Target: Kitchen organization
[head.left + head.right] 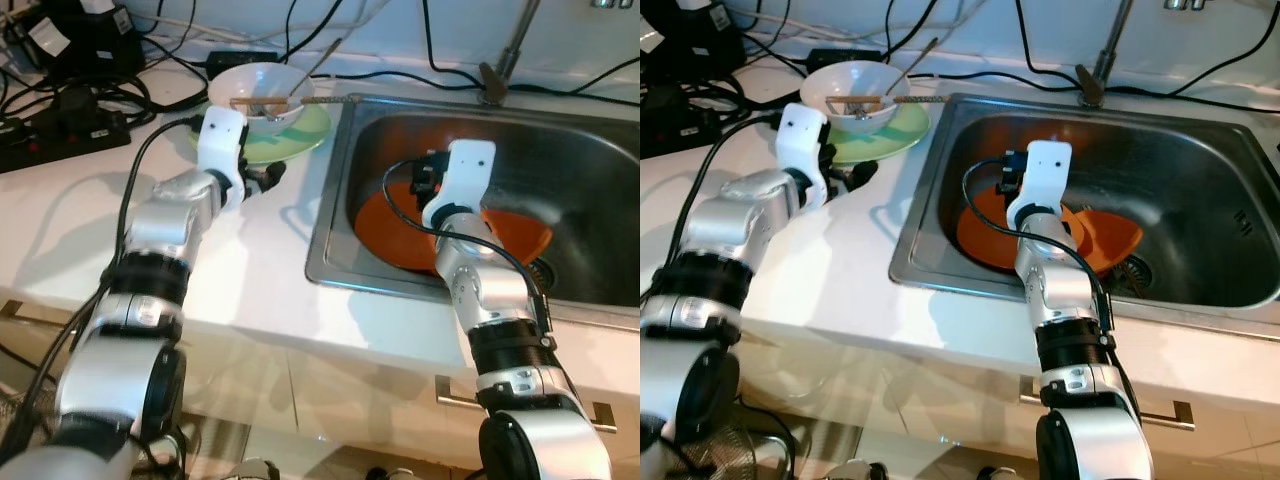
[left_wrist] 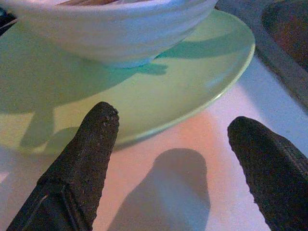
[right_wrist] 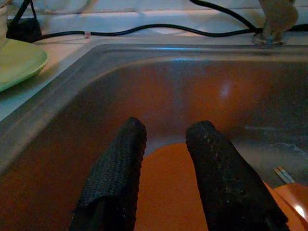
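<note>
Left wrist view: left fingers [image 2: 91,159] spread before green plate [image 2: 192,86]; right wrist view: right fingers [image 3: 120,168] parted over sink [image 3: 72,106].

No text, label, brand, number or sign could be read anywhere; the white tags on the black devices [image 1: 62,40] at the back of the desk [image 1: 60,230] were too small and blurred to make out; the green plate [image 2: 192,91], the white bowl [image 2: 110,33] and the sink [image 1: 1200,180] bore no markings.
</note>
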{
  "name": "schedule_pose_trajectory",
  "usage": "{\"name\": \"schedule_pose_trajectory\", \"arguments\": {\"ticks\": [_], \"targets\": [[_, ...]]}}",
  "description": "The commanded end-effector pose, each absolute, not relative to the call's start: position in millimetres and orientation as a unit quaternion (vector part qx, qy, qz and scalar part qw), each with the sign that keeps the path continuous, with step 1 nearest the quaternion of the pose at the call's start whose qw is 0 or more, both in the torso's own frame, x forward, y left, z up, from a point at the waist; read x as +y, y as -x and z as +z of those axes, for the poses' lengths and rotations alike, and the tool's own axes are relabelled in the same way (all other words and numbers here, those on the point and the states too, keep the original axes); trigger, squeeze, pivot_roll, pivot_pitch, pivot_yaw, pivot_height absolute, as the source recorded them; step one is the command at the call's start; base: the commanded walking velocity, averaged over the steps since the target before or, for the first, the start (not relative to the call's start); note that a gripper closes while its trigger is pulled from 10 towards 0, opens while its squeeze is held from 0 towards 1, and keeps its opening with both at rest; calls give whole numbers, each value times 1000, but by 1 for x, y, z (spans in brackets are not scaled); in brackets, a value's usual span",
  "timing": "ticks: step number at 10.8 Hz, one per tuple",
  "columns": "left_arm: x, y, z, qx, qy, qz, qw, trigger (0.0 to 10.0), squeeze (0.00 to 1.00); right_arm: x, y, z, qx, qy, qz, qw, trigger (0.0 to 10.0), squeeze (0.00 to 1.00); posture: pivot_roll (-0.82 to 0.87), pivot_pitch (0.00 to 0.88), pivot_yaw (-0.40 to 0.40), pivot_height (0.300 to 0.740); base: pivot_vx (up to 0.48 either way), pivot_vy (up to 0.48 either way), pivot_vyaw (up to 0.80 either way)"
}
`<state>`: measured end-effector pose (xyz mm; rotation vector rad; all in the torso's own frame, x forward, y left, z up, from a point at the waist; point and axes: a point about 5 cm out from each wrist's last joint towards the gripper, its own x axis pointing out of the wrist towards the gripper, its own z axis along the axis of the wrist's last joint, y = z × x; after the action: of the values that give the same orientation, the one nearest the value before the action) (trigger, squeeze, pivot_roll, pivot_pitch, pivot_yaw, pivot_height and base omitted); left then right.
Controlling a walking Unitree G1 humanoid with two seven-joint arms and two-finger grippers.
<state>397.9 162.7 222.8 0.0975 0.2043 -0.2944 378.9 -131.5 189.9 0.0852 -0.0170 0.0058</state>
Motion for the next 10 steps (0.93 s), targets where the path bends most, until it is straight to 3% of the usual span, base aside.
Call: {"name": "schedule_pose_trajectory", "arguments": {"ticks": [1, 4, 5, 6, 8, 10], "targets": [[165, -393, 215, 124, -44, -139, 982, 10000, 0, -131, -380, 193, -14, -48, 3, 999, 10000, 0, 213, 68, -4, 725, 0, 0, 0], [169, -373, 221, 111, -56, -134, 983, 10000, 0, -132, -381, 190, -14, -50, -1, 999, 10000, 0, 231, 77, -4, 725, 0, 0, 0], [169, -368, 228, 66, -94, -133, 984, 10000, 0, -133, -381, 189, -13, -51, -2, 999, 10000, 0, 237, 76, -5, 725, 0, 0, 0], [170, -357, 235, -1, -223, -121, 967, 10000, 0, -131, -381, 187, -12, -54, -2, 998, 10000, 0, 246, 74, -12, 725, 0, 0, 0], [171, -350, 231, -18, -381, -130, 915, 10000, 0, -128, -383, 188, -12, -58, 3, 998, 10000, 0, 257, 71, -17, 725, 0, 0, 0], [172, -354, 231, -22, -435, -149, 888, 10000, 0, -127, -384, 189, -15, -59, 4, 998, 10000, 0, 249, 73, -13, 725, 0, 0, 0]]}}
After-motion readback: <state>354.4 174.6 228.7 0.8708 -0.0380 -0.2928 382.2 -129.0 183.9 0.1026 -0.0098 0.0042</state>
